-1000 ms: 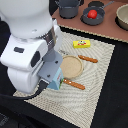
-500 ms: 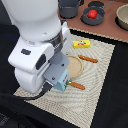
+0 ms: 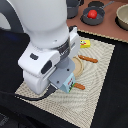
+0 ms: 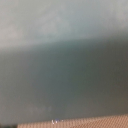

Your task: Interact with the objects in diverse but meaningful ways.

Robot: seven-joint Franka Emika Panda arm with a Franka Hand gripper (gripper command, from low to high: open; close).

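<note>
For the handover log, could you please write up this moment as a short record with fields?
surface: woven mat on a dark table
arm: large white arm low over the mat, hiding much of it
gripper: fingers not visible, holding the light-blue cup
at arm's tip: light-blue boxy cup
plate: tan round plate, partly hidden by the arm
on mat: yellow packet, orange-handled utensil
far side: red tomato in a dark pan
wrist view: blurred, only a strip of mat

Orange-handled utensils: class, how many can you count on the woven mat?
2: one orange-handled utensil beside the tan plate, another near the light-blue cup. The arm may hide more.
</note>
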